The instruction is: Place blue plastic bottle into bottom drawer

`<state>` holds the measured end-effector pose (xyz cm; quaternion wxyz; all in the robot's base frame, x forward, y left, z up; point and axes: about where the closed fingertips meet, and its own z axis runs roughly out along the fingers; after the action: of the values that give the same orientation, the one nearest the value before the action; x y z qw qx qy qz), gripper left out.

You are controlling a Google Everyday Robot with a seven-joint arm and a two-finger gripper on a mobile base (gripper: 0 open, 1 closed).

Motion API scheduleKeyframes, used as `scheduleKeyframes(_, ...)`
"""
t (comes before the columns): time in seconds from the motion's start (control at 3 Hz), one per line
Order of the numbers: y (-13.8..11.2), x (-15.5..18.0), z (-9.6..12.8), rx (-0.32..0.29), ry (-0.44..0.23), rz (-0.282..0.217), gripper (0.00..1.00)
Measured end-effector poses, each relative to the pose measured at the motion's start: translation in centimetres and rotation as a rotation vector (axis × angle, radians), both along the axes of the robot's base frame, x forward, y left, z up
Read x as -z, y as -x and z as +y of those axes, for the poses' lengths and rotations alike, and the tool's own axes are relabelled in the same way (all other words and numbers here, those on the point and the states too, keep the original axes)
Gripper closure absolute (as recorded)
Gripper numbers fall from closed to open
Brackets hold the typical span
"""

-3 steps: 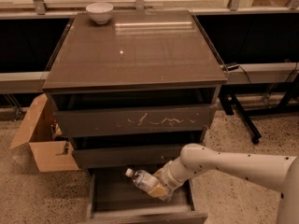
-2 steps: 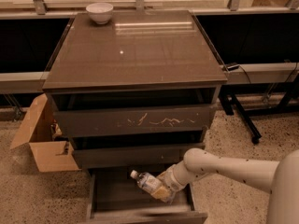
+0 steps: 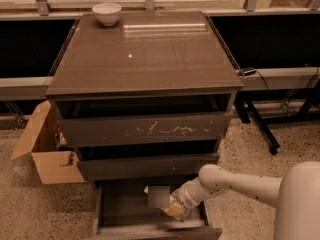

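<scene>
The bottom drawer (image 3: 98, 210) of the dark cabinet is pulled open at the bottom of the camera view. My white arm reaches in from the lower right. My gripper (image 3: 173, 208) is inside the drawer, low over its floor, shut on the blue plastic bottle (image 3: 157, 196). The bottle looks pale and lies tilted, sticking out to the upper left of the gripper. Whether it touches the drawer floor I cannot tell.
The middle drawer (image 3: 147, 167) and the scratched top drawer (image 3: 145, 129) stand slightly out above the gripper. A white bowl (image 3: 107, 13) sits at the back left of the cabinet top (image 3: 145, 54). An open cardboard box (image 3: 46, 154) stands left; a black stand leg (image 3: 260, 130) stands right.
My gripper has moved a little lower and further right in the bottom drawer with the bottle in it. The drawers have not moved.
</scene>
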<state>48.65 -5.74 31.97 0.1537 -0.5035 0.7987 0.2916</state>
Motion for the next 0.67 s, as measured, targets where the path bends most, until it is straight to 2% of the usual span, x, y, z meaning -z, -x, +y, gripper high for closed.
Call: scheduleKeyframes(0.67, -2.3, 4.0, -2.9, 0.084, -0.026, -0.038, 1.0)
